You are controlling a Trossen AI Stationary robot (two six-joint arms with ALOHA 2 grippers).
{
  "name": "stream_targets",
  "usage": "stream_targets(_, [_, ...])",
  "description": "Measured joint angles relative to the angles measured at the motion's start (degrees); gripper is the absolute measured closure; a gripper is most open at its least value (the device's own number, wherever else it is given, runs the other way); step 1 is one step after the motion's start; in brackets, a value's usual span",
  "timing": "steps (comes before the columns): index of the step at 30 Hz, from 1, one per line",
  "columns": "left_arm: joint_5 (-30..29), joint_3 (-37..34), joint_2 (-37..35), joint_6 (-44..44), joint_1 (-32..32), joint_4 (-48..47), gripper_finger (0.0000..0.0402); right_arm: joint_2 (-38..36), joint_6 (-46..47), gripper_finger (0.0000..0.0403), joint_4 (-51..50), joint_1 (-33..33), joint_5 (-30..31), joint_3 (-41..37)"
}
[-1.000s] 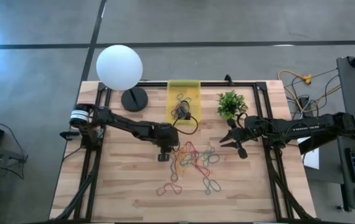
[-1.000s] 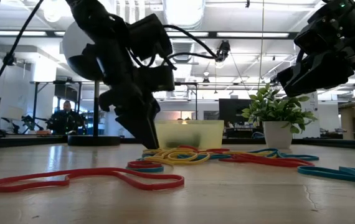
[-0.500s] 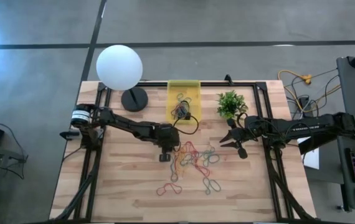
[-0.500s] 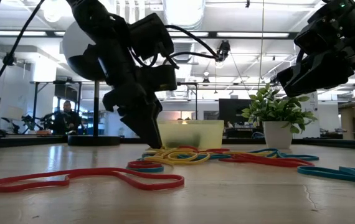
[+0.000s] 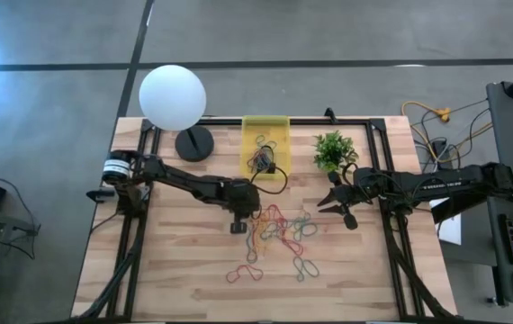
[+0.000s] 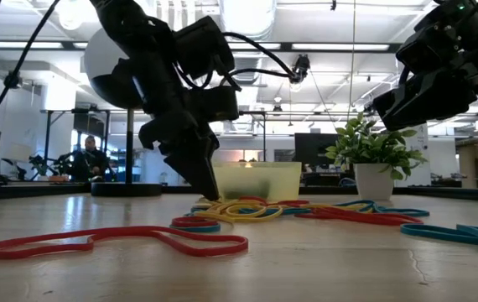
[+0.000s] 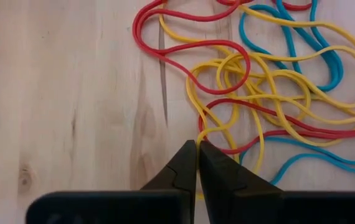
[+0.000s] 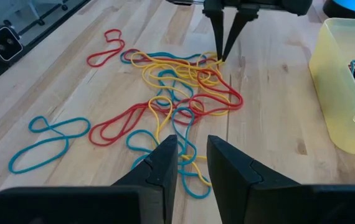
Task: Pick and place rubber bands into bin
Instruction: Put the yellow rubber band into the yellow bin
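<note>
A tangle of red, yellow and blue rubber bands (image 5: pixel 279 225) lies on the wooden table (image 5: pixel 184 261). It also shows in the right wrist view, rubber bands (image 8: pixel 184 93). My left gripper (image 7: pixel 197 144) slants down onto the pile's left edge and is shut on a yellow band. The yellow bin (image 5: pixel 265 144) stands at the far edge with a few bands inside. My right gripper (image 8: pixel 193 155) hovers open above the table to the right of the pile, holding nothing. My left gripper pinches one loop end of a yellow rubber band (image 7: pixel 201 132) between its two fingertips, at the edge of the tangle. The fingers (image 8: pixel 222 37) slant steeply down from the table's left. The band still lies on the table, slack and woven among the others.
A white globe lamp (image 5: pixel 173 97) stands far left and a small green plant (image 5: pixel 332 150) right of the bin. A black cable (image 5: pixel 274 175) loops by the bin. Loose bands lie nearer the front: a red one (image 5: pixel 246 272) and a blue one (image 5: pixel 307 266).
My left gripper has shut its fingers at the left edge of the pile, staying in place. The bands have not visibly moved. My right arm has kept still.
</note>
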Motion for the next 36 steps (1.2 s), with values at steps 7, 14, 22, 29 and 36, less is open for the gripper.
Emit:
stream_targets(7, [-3.4,0.0,-4.4,1.19,-0.04,-0.79,0.0401,0.0,-0.01,0.0326,-0.04,0.02,0.0,0.0])
stream_targets(14, [-5.98,0.15,-11.37,3.33,-0.07,0.05,0.0401,0.0,-0.02,0.0326,-0.01,0.0,0.01,-0.09])
stream_targets(22, [-7.61,0.15,-17.24,7.94,-0.42,4.75,0.0401,0.0,-0.01,0.0326,-0.01,0.0,0.0,-0.09])
stream_targets(29, [-8.09,0.07,-19.74,12.73,-1.27,12.54,0.0402,0.0,-0.02,0.0326,-0.04,0.0,0.02,-0.11])
stream_targets(36, [-16.3,0.07,-19.86,16.51,-0.09,12.99,0.0402,0.0,-0.02,0.0326,-0.02,0.0,0.02,-0.11])
